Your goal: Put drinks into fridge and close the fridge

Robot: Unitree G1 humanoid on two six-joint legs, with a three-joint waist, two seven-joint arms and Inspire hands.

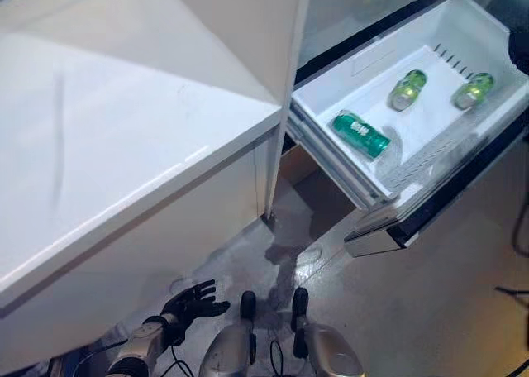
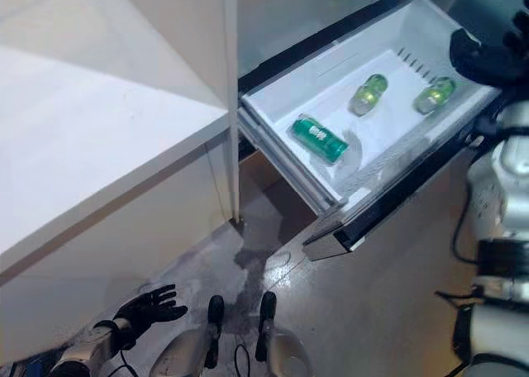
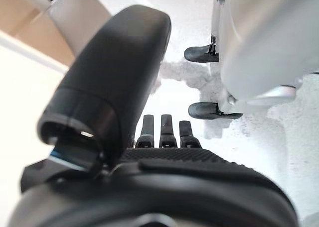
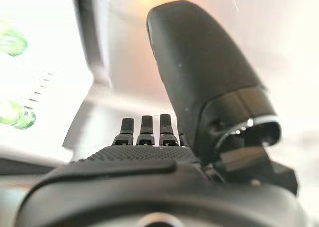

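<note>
The white fridge drawer [image 1: 331,96] stands pulled out at the upper right. Green cans lie inside it: one on its side near the front [image 1: 361,134], one in the middle [image 1: 408,89] and one toward the far end [image 1: 473,90]. They also show in the right eye view [image 2: 319,139]. My left hand [image 1: 192,302] hangs low by the floor at the lower left, fingers straight and empty. My right hand [image 2: 488,59] is by the far right end of the drawer, its fingers straight in the right wrist view [image 4: 144,132], holding nothing.
A white counter [image 1: 124,137] fills the left half. The white fridge door panel [image 1: 248,30] stands above the drawer. The dark drawer front [image 1: 430,212] juts out over the grey floor [image 1: 430,311].
</note>
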